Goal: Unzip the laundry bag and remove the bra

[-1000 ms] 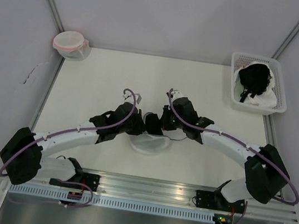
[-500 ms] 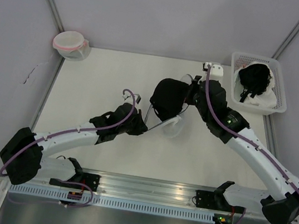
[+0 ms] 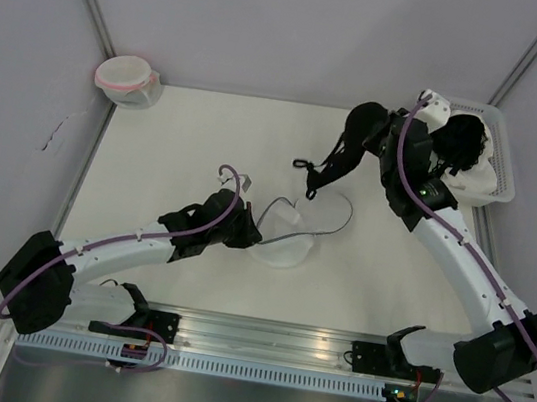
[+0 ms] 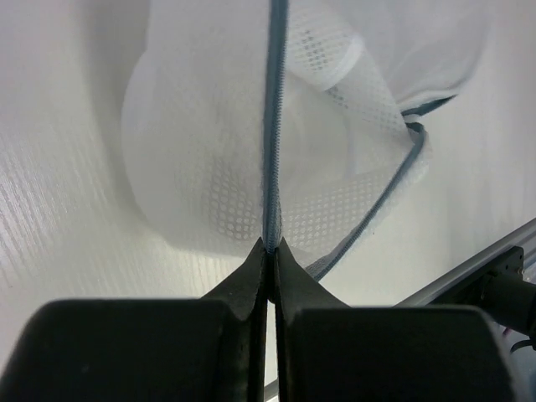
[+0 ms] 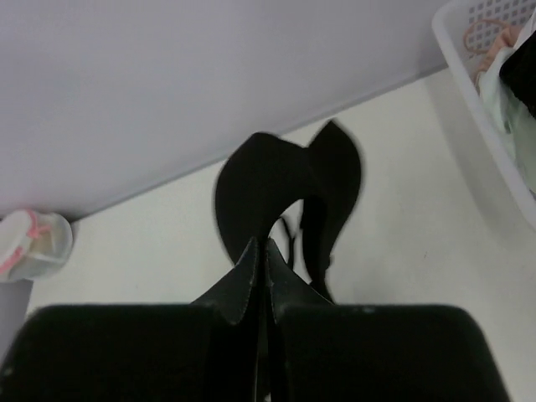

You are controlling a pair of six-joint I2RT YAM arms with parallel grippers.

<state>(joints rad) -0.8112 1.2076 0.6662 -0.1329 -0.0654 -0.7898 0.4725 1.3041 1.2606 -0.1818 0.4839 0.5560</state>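
While its jaws are pressing fully together, the right gripper [image 5: 261, 244] is pinching the black bra [image 5: 272, 180], which is hanging above the table [image 3: 175, 147] just beside the white slotted basket [image 3: 461, 197]. The left gripper [image 4: 270, 244] is clamping tight on the grey-blue rim of the mesh laundry bag [image 4: 209, 167], which is lying open near mid-table.

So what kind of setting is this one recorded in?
Probably a lab test cell: plain walls boxing in a white table, an aluminium mounting rail, and a laundry bag, bra and slotted basket as props.
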